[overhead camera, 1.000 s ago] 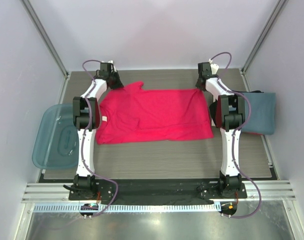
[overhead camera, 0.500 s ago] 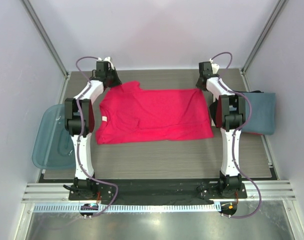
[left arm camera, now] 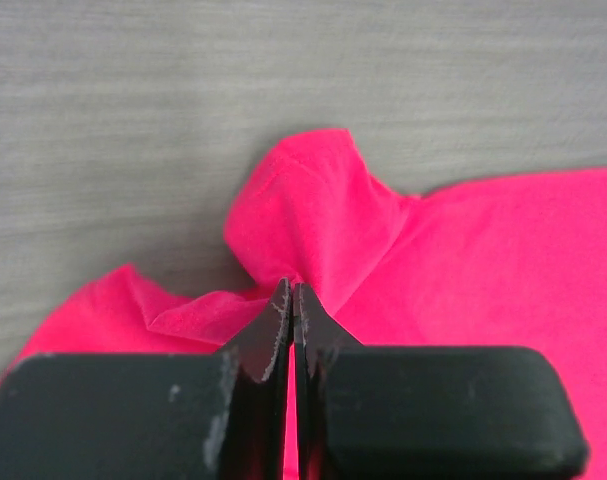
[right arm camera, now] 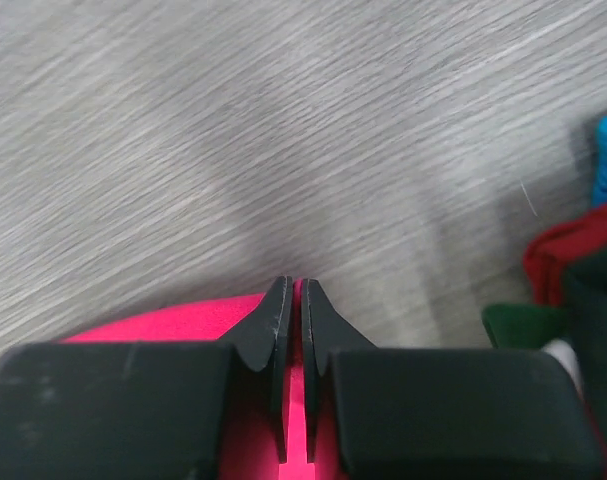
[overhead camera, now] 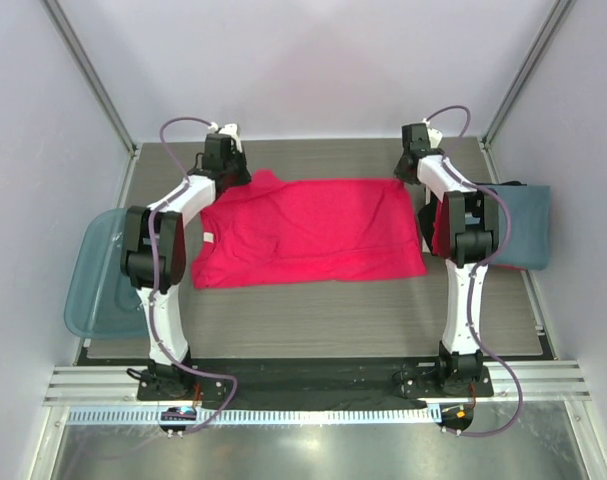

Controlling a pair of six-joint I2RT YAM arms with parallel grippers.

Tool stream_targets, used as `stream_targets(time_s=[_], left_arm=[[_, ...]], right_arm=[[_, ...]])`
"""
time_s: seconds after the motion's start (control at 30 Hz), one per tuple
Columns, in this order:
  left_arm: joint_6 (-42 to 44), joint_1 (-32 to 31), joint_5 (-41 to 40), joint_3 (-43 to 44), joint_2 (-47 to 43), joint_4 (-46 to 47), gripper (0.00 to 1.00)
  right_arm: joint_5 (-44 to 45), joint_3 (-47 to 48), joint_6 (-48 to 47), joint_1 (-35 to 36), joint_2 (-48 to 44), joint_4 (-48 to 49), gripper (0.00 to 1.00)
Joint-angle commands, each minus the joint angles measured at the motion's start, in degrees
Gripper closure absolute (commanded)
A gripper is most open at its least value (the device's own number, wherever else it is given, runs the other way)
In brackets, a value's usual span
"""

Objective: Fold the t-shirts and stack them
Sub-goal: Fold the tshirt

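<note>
- Starting at the near edge, you see both arm bases (overhead camera: 173,375) bolted side by side, with a bare strip of grey wood-grain table (overhead camera: 333,310) just beyond them
- To your left, the translucent blue bin (overhead camera: 103,275) sits at the table's left edge, partly hidden by the left arm and apart from the cloth
- At mid-table the pink-red t-shirt (overhead camera: 308,232) lies spread flat and mostly smooth, its long side running left to right between the two arms
- To your right, the blue-grey tee (overhead camera: 523,225) lies folded at the right edge, partly behind the right arm, with a red folded edge (overhead camera: 436,232) showing just beside the pink-red shirt
- The right wrist camera shows that same red edge (right arm camera: 568,250) with a dark fold (right arm camera: 518,322) beneath it, off to the side of the fingers
- Farther back, your left gripper (overhead camera: 243,180) is at the shirt's far left corner; its wrist view shows the jaws pressed together with pink cloth pinched between them (left arm camera: 291,300), and the sleeve (left arm camera: 303,200) bunched up just past the tips
- Your right gripper (overhead camera: 408,178) is at the far right corner, jaws likewise squeezed onto the shirt's edge (right arm camera: 293,295), with bare table beyond the tips
</note>
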Motion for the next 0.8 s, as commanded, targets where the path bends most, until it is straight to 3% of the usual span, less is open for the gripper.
stream_targets(time_s=[0.0, 0.2, 0.47, 0.77], left_arm=[[3.5, -0.8, -4.0, -3.4, -6.5, 5.1, 1.0], [5.0, -2.1, -11.5, -10.4, -11.8, 7.3, 1.0], [6.5, -3.4, -14.1, -22.4, -19.4, 12.9, 1.0], [7.1, -8.7, -27.3, -25.5, -22.1, 10.9, 1.0]], right_arm=[[-0.7, -1.7, 0.8, -0.1, -6.9, 1.0, 0.99], [0.3, -8.2, 0.8, -0.1, -11.8, 1.0, 0.99], [2.1, -16.7, 0.8, -0.2, -18.7, 1.2, 0.99], [2.7, -24.7, 1.7, -0.1, -24.3, 2.2, 0.99]])
